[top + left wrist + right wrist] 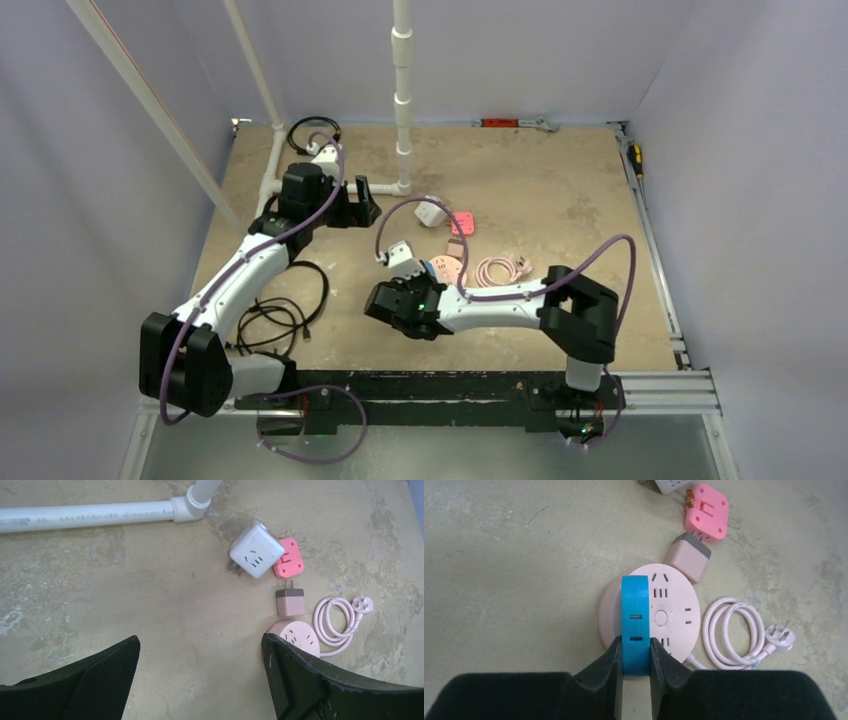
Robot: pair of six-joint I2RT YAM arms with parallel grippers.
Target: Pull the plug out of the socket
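Observation:
The socket (674,615) is a flat round pale-pink disc lying on the table, with its coiled pink cord (734,632) to the right. A blue plug (635,620) stands on edge over the left half of its face. My right gripper (635,652) is shut on the near end of the blue plug. I cannot tell whether its pins are still in the slots. In the top view the right gripper (432,272) is at the socket (450,268). My left gripper (368,203) is open and empty, well to the left. In the left wrist view (200,641) the socket (295,635) peeks out behind its right finger.
A small square tan-pink adapter (687,556), a hot-pink adapter (706,511) and a white cube adapter (252,550) lie just beyond the socket. A white PVC pipe frame (402,90) stands at the back. Black cables (275,315) lie by the left arm.

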